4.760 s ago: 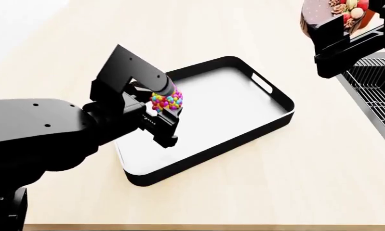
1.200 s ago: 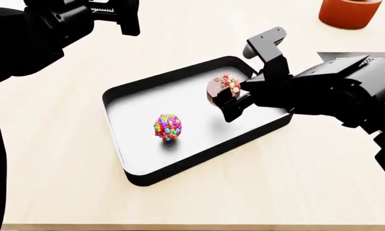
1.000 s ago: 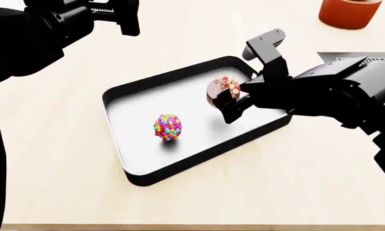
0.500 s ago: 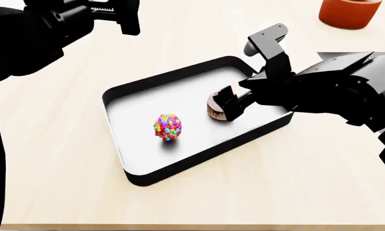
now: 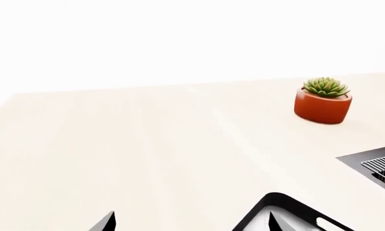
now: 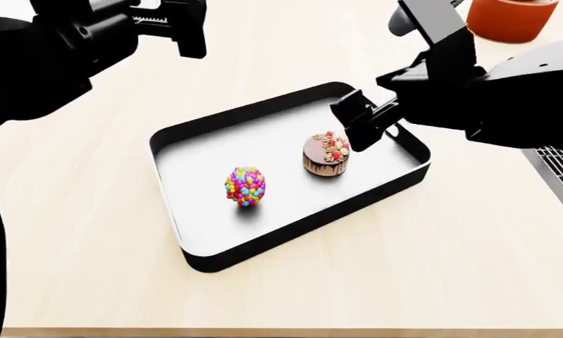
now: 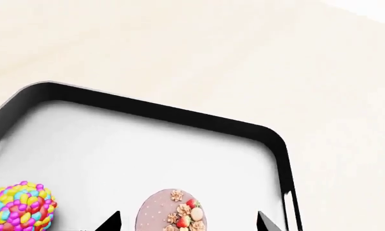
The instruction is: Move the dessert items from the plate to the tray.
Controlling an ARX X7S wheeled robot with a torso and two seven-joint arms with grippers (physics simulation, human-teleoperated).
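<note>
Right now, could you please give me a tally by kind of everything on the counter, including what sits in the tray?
Candy-bead ball: 1
Chocolate cake with nuts and berries: 1
Black-walled tray: 1
Potted succulent in an orange-red pot: 1
Wire sink rack: 1
Total: 5
</note>
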